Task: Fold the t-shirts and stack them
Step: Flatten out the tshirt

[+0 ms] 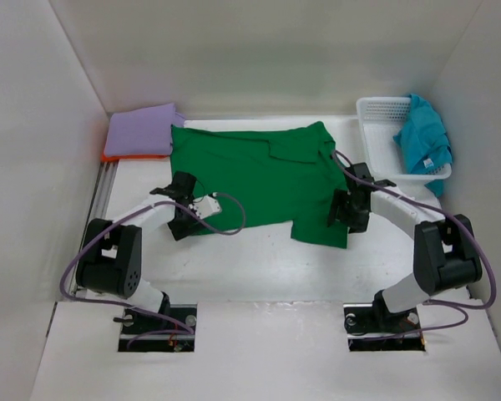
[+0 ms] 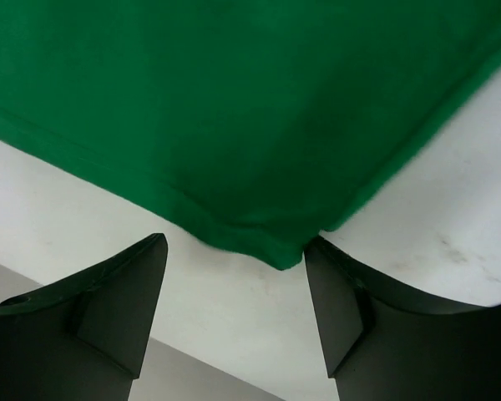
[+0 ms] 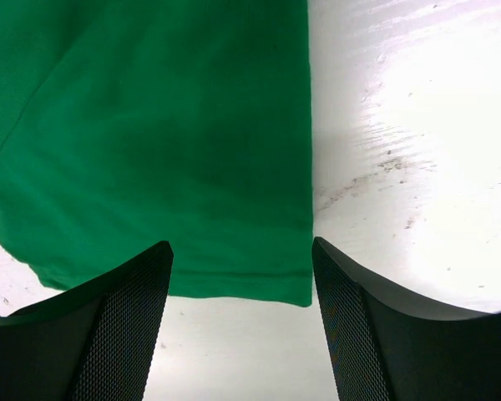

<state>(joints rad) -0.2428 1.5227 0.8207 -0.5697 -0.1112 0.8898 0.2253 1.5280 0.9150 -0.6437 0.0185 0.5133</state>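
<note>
A green t-shirt (image 1: pixel 259 180) lies spread flat in the middle of the table. My left gripper (image 1: pixel 184 219) hovers at its near left corner, jaws open and empty; in the left wrist view that corner (image 2: pixel 275 251) lies just ahead of the open gripper (image 2: pixel 234 276). My right gripper (image 1: pixel 344 213) stands open over the near right sleeve end, whose hem (image 3: pixel 234 284) sits between the open gripper's (image 3: pixel 242 276) fingers without being held. A folded purple t-shirt (image 1: pixel 142 129) rests on an orange one (image 1: pixel 134 156) at the back left. A teal t-shirt (image 1: pixel 423 138) hangs crumpled in the basket.
The white mesh basket (image 1: pixel 376 125) stands at the back right against the wall. White walls close the table in on the left, back and right. A metal rail (image 1: pixel 104 188) runs along the left edge beside the left arm.
</note>
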